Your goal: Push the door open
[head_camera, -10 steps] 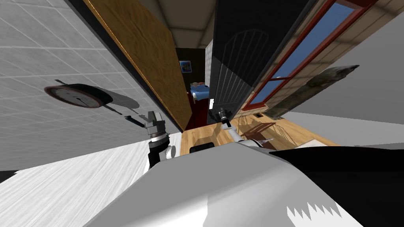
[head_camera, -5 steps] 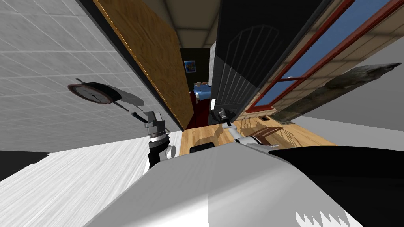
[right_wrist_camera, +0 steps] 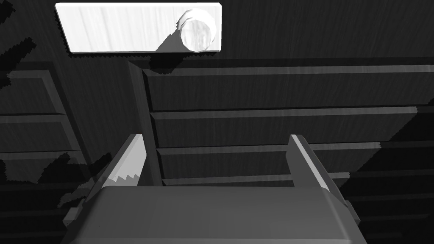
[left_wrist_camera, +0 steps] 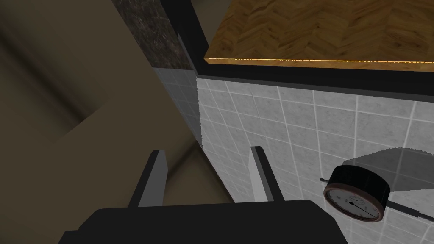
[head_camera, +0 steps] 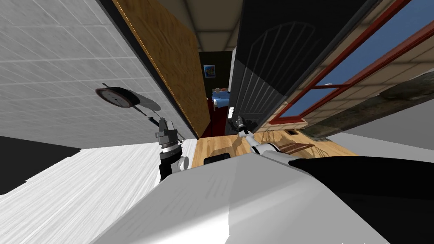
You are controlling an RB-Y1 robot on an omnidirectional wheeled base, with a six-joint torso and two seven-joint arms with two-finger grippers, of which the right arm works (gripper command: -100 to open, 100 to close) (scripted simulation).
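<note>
Right of the narrow passage, the dark panelled door (head_camera: 262, 80) is seen standing ajar, and a blue bed (head_camera: 221, 98) is visible far beyond the gap. The right gripper (right_wrist_camera: 216, 140) is held close before the door's slats, fingers spread apart, with the white handle plate (right_wrist_camera: 127, 27) and round knob (right_wrist_camera: 198, 30) just past its fingertips. The left gripper (left_wrist_camera: 206, 150) is likewise spread, beside the grey tiled wall (left_wrist_camera: 296, 127) near a round clock (left_wrist_camera: 357, 199).
</note>
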